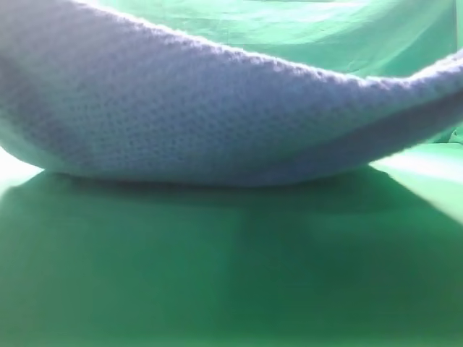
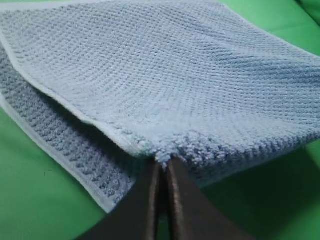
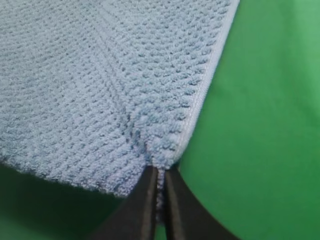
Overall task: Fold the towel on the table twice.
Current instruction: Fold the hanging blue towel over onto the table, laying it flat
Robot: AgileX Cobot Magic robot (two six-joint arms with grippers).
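The blue-grey waffle-weave towel [image 1: 202, 116] hangs lifted across the whole exterior high view, sagging in the middle above the green table [image 1: 231, 267]; neither gripper shows there. In the left wrist view my left gripper [image 2: 162, 162] is shut on the towel's [image 2: 165, 80] near edge, with a lower layer showing underneath at the left. The right wrist view has my right gripper [image 3: 159, 167] shut on a corner of the towel [image 3: 100, 85], next to its hemmed edge. Both sets of dark fingers pinch the cloth tightly.
A wrinkled green backdrop curtain [image 1: 311, 36] rises behind the towel. Green table cloth [image 3: 260, 125] lies to the right of the held corner, and more of it [image 2: 35, 180] spreads left of the left gripper.
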